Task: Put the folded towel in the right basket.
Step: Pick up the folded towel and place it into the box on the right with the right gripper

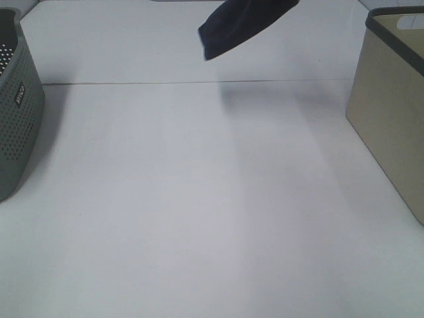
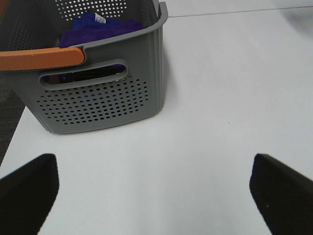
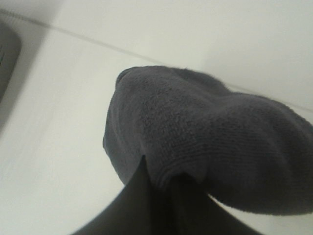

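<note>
A dark folded towel (image 1: pixel 240 25) hangs in the air at the top middle of the exterior high view, above the white table. In the right wrist view the towel (image 3: pixel 210 137) takes up the middle and right of the frame, and my right gripper (image 3: pixel 166 191) is shut on its lower edge. The right basket (image 1: pixel 395 106), beige with a dark rim, stands at the right edge. My left gripper (image 2: pixel 154 188) is open and empty over the table, in front of the grey left basket (image 2: pixel 98 93).
The grey perforated basket (image 1: pixel 14 106) stands at the left edge; it has an orange handle (image 2: pixel 41 58) and holds purple towels (image 2: pixel 100 27). A seam (image 1: pixel 199 83) runs across the white table at the back.
</note>
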